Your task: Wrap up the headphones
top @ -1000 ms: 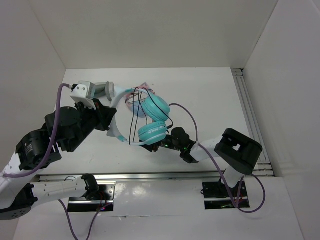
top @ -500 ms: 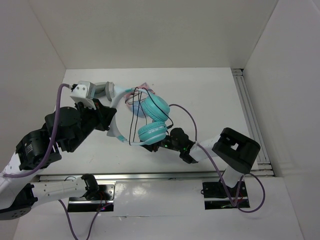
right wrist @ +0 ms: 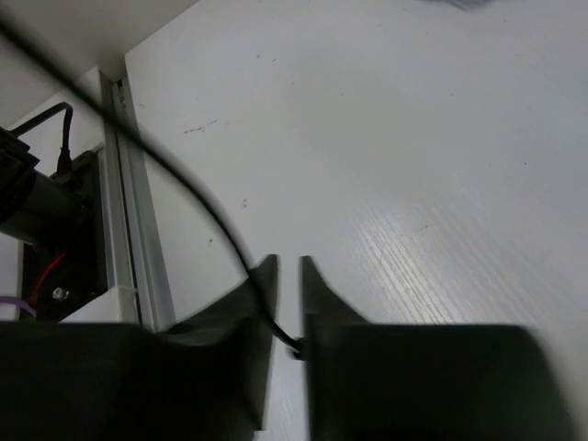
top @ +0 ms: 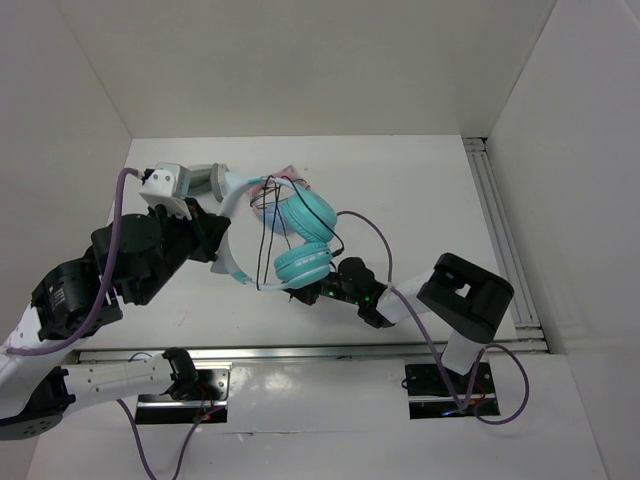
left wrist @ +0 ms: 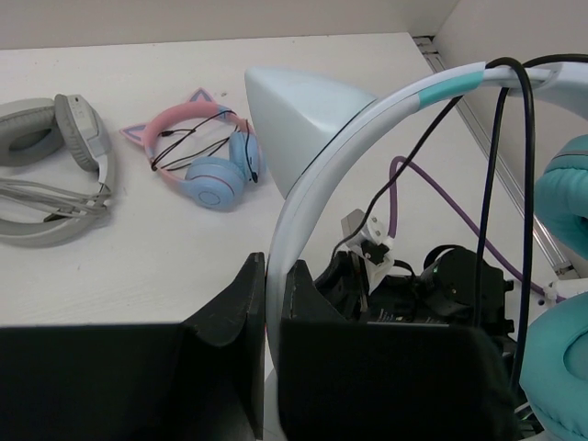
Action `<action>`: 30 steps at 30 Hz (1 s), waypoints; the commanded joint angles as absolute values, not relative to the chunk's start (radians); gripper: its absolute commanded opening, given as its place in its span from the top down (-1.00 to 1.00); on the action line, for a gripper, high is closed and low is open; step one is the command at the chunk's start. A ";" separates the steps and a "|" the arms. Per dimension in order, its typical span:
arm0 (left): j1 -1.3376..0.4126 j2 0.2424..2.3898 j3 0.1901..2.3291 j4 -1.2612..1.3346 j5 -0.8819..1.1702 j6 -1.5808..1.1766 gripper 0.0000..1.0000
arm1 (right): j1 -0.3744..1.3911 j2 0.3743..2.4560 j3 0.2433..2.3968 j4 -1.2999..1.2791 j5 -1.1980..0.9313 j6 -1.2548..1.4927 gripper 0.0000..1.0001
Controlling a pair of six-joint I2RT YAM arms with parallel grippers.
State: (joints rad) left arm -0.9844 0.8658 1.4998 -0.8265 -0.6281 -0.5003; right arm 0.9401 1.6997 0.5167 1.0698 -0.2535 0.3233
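Left jaws: your left gripper (left wrist: 273, 292) is clenched on the pale headband (left wrist: 322, 175).
Far-left corner: grey-white headphones (left wrist: 55, 170) and pink-band headphones (left wrist: 197, 152) lie flat on the table (top: 430, 190).
Mid-table, nearer the front edge: the headphones (top: 300, 238) hang in your grip above the surface, teal cups to the right.
Loops: the thin black cable (left wrist: 529, 202) crosses band and cups.
Right jaws: your right gripper (right wrist: 288, 268) pinches the cable just beside the lower cup.
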 commanded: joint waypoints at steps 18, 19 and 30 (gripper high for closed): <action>-0.928 0.971 1.433 -0.872 -1.029 -0.764 1.00 | 1.414 1.404 0.422 0.781 0.444 0.328 1.00; -0.887 0.995 1.433 -0.882 -1.029 -0.778 1.00 | 1.455 1.394 0.437 0.741 0.489 0.328 1.00; -0.779 1.180 1.338 -0.905 -1.011 -0.776 1.00 | 1.851 1.325 0.808 0.113 0.877 0.295 1.00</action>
State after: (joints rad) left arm -0.8021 1.1957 1.3315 -1.0019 -0.9176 -0.7345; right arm 1.7706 1.3754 0.7082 0.3637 0.7200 0.3145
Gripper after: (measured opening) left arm 0.132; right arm 0.026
